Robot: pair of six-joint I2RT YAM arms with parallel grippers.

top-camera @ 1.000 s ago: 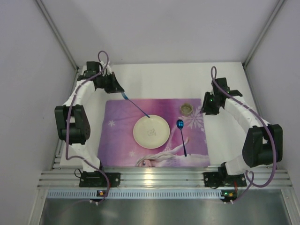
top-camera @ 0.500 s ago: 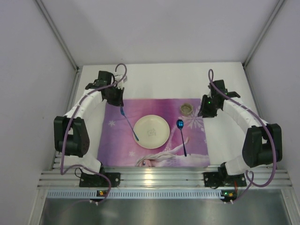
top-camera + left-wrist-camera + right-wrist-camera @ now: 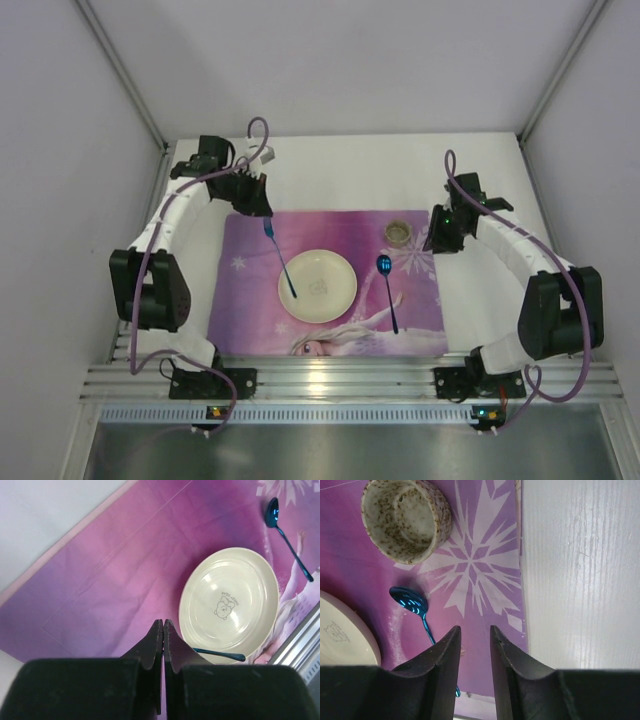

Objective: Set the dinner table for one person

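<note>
The white dinner table (image 3: 340, 170) carries a purple snowflake mat (image 3: 250, 290). On the mat lie a cream plate (image 3: 318, 285), a blue spoon (image 3: 388, 290) right of it, and a speckled cup (image 3: 399, 232). My left gripper (image 3: 262, 208) hovers over the mat's far left part, shut on a thin blue fork (image 3: 282, 265). The fork's free end reaches over the plate's left edge. In the left wrist view the jaws (image 3: 163, 621) are pressed together and the fork handle (image 3: 220, 654) sticks out over the plate (image 3: 227, 600). My right gripper (image 3: 475, 628) is open and empty above the mat's right edge, near the spoon (image 3: 412, 602) and cup (image 3: 406, 517).
A ribbed aluminium rail (image 3: 340, 380) runs along the near edge by the arm bases. White walls and metal posts close in the table at the back and sides. Bare tabletop (image 3: 580, 580) lies right of the mat.
My left gripper swung the fork from the far left corner down over the mat, then drew back a little; its free end now lies over the plate's left edge. The right arm barely moved.
</note>
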